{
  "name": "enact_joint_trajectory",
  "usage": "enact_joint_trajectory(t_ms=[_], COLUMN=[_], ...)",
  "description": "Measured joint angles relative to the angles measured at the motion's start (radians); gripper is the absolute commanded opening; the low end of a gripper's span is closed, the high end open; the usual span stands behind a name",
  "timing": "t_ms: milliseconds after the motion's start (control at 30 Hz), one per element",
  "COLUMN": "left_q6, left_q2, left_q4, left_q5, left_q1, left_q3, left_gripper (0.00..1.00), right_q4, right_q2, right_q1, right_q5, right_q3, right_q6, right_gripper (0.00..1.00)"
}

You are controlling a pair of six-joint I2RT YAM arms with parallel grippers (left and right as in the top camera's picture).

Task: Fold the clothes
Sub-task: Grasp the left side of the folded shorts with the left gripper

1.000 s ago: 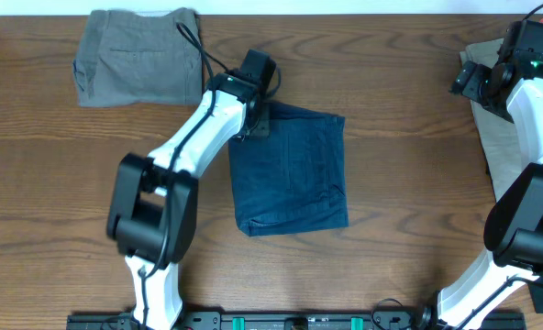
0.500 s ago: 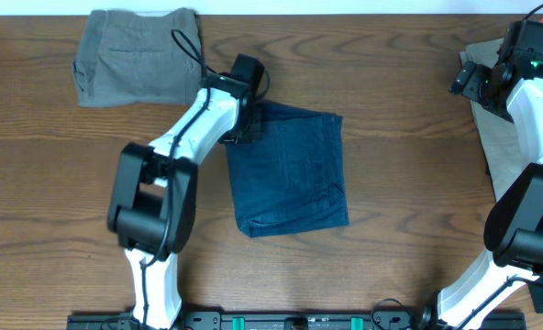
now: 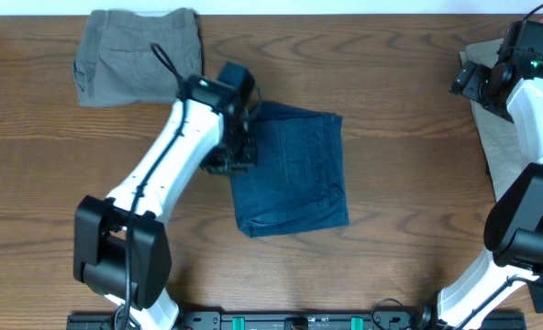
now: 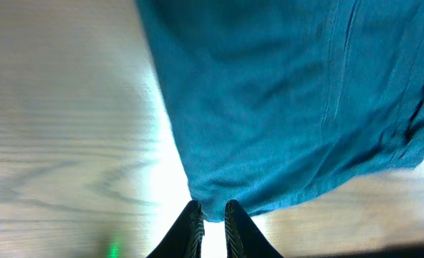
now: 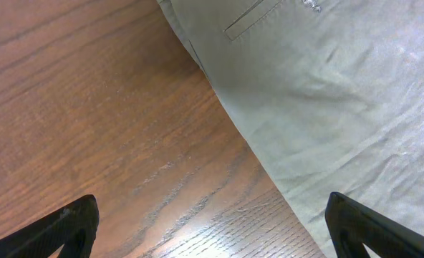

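The dark navy shorts lie folded in a rectangle at the table's middle. My left gripper is at their left edge. In the left wrist view its jaws are nearly shut, with nothing pinched between the tips. The grey-olive shorts lie folded at the back left. The light beige shorts lie at the right edge, partly under my right arm. My right gripper is open and empty, over bare wood beside the beige shorts; its jaws are wide apart.
The wooden table fills the view. A black rail runs along the front edge between the two arm bases. A black cable loops from my left arm over the grey-olive shorts.
My left arm has swung left and its gripper has moved from the navy shorts' back-left corner toward the front along their left edge. The shorts have barely shifted. The right arm has not moved.
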Motion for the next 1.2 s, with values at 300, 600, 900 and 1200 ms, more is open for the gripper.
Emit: enact_joint_trajectory(t_ms=[300, 600, 900, 1200], left_q6=[-0.041, -0.117, -0.135, -0.107], left_q2=[0.006, -0.007, -0.019, -0.209], left_q4=[0.282, 0.507, 0.373, 0.335], left_q5=[0.059, 0.084, 0.079, -0.027], left_q1=[-0.13, -0.14, -0.139, -0.073], left_q3=[-0.257, -0.456, -0.434, -0.341], left_gripper=[0.15, 0.09, 0.07, 0.58], right_q4=[0.0, 0.0, 0.0, 0.0], right_q2=[0.0, 0.0, 0.0, 0.0], right_q1=[0.0, 0.0, 0.0, 0.0], right_q5=[0.0, 0.0, 0.0, 0.0], right_q3=[0.0, 0.0, 0.0, 0.0], right_q6=[0.0, 0.0, 0.0, 0.0], right_gripper=[0.99, 0.99, 0.99, 0.99])
